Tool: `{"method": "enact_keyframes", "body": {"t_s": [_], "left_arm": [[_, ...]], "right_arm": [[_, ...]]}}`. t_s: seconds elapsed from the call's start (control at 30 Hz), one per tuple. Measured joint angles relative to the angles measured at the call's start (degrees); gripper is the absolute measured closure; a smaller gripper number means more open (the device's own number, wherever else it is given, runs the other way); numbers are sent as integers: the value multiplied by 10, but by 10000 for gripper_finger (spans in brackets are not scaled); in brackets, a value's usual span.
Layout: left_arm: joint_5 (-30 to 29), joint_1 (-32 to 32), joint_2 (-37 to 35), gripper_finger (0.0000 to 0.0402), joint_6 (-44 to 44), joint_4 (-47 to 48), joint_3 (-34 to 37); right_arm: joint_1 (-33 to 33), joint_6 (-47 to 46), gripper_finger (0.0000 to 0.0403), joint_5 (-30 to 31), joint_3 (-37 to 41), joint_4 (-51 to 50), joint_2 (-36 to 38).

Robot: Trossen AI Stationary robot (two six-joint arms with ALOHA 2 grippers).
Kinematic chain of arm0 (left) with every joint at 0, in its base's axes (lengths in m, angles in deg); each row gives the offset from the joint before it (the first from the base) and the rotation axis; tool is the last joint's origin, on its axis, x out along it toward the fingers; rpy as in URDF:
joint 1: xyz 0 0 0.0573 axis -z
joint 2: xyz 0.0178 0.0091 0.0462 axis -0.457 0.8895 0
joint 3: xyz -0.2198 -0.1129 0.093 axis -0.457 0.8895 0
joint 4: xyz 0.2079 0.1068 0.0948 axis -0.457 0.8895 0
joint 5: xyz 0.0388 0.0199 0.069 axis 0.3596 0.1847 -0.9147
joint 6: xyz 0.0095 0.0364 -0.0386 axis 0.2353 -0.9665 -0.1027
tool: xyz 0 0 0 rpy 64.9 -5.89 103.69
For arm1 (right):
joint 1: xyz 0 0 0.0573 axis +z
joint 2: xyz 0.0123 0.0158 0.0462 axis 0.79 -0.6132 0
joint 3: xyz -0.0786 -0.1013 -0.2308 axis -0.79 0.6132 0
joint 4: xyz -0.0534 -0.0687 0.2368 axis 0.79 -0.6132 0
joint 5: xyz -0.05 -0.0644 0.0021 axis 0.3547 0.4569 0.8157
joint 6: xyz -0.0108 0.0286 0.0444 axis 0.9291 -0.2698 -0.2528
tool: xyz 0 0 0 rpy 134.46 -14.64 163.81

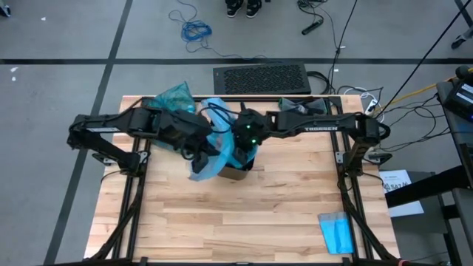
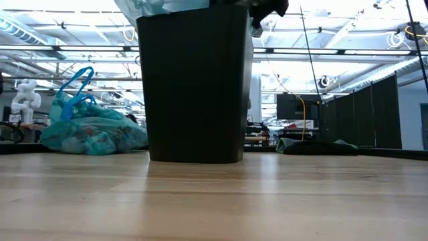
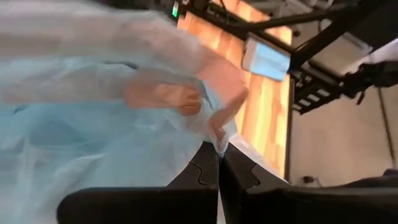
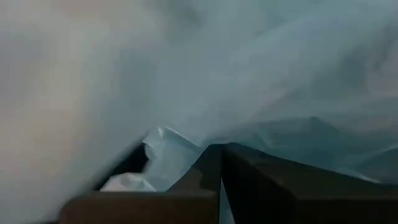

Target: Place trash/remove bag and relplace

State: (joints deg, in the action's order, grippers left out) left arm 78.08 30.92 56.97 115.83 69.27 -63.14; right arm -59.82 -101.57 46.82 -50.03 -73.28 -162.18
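Note:
A black bin (image 2: 194,80) stands upright on the table's middle (image 1: 244,164). Over its top hangs the light sky-blue bag (image 1: 214,144), spread between my two grippers. My left gripper (image 3: 219,163) is shut on it at the bin's left (image 1: 198,150). My right gripper (image 4: 220,163) is shut in the plastic above the bin (image 1: 228,142). The dark teal bag (image 1: 174,96), stuffed and knotted, lies on its side at the far left (image 2: 93,130). The trash does not show on its own. My left gripper pinches a bunched edge of the sky-blue bag (image 3: 219,138) between its two fingers, slanting down from the table's left. The film spreads away from the fingertips, clear of the table. My right gripper is shut, slanting down from the right, with sky-blue film (image 4: 163,148) at its fingertips. Which part it has, the plastic itself hides.
A small folded blue cloth (image 1: 336,233) lies at the near right corner. A dark limp heap (image 2: 314,146) lies at the far right (image 1: 299,107). A black mat (image 1: 260,77) sits beyond the far edge. The near half of the tabletop (image 1: 244,222) is bare wood.

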Motion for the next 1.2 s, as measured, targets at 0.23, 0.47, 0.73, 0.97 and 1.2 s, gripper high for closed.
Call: {"method": "enact_keyframes", "body": {"t_s": [0.23, 0.47, 0.73, 0.97, 1.2], "left_arm": [[13, 0, 32, 402, -15, -1, 0], [17, -19, 46, 402, -29, -25, 0], [52, -41, 40, 402, -45, -89, 0], [42, -61, 67, 402, -61, -82, 0], [35, -68, 84, 402, -62, -78, 0]], "right_arm": [[-1, 18, 403, 53, 0, -40, 81], [-7, 34, 403, 110, 0, -132, 152], [3, 34, 403, 128, 0, -152, 158], [21, 30, 403, 145, 0, -80, 168], [28, 30, 401, 149, 0, -72, 185]]}}
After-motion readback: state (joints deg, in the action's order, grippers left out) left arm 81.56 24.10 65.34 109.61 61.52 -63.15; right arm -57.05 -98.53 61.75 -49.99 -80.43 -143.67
